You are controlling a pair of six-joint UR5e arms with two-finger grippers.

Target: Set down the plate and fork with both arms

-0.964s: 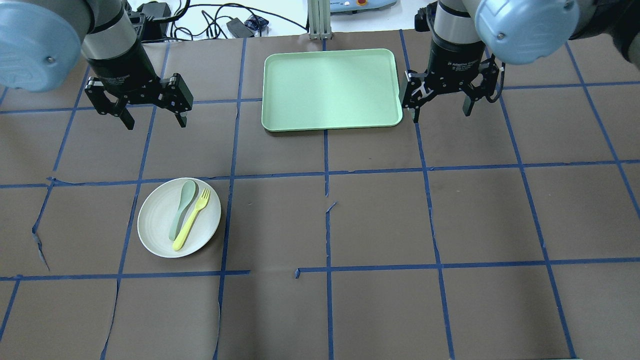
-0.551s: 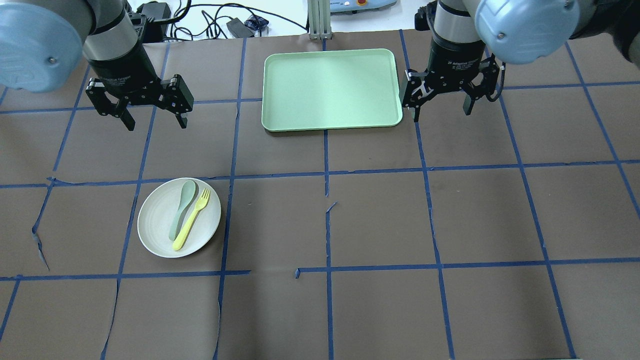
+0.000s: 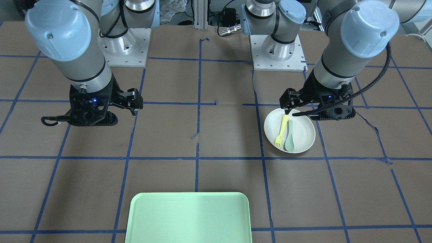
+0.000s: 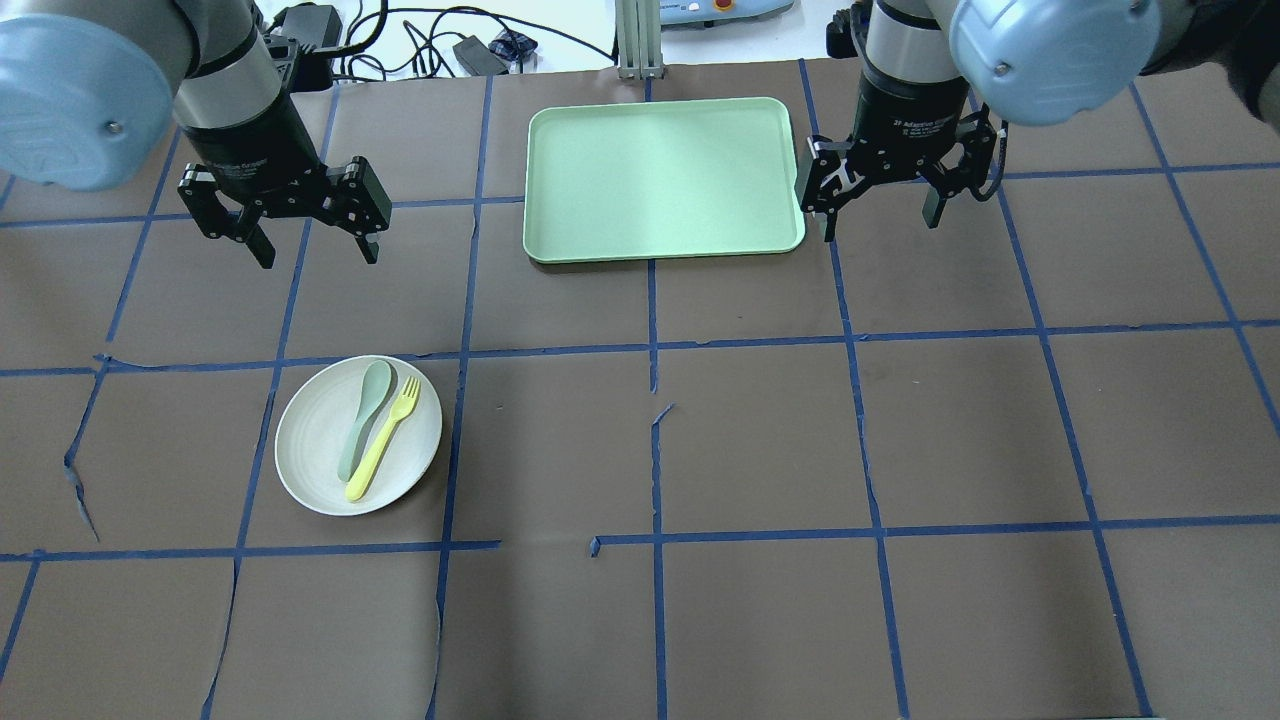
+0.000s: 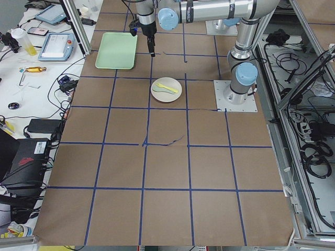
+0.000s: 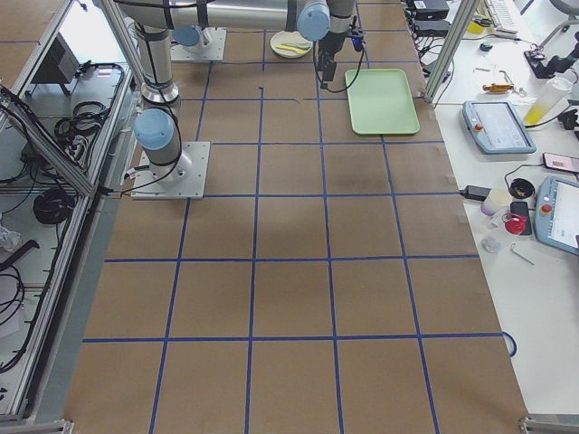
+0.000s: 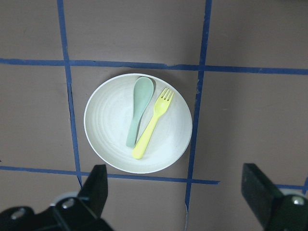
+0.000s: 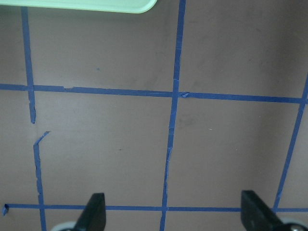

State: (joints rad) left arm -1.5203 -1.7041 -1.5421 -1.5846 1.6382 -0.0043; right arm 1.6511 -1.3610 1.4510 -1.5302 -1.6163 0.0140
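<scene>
The off-white round plate [image 4: 310, 440] sits on the brown table at the near left, with the yellow fork [image 4: 383, 438] and a pale green spoon [image 4: 362, 415] lying side by side in it. My left gripper [image 4: 318, 255] is open and empty, hanging above the table beyond the plate. In the left wrist view the plate [image 7: 108, 125] and fork [image 7: 152, 125] lie ahead of the open gripper [image 7: 175, 192]. The front view shows the plate [image 3: 303, 135] and fork [image 3: 281, 130] just below the left gripper [image 3: 317, 113]. My right gripper [image 4: 880, 228] is open and empty beside the tray's right edge.
A rectangular mint-green tray [image 4: 660, 180] lies empty at the far middle of the table, and its corner shows in the right wrist view [image 8: 82, 5]. Blue tape lines grid the brown table cover. Cables and devices lie beyond the far edge.
The left gripper has barely moved. The right gripper has stayed in place. Plate, fork and spoon have not moved.
</scene>
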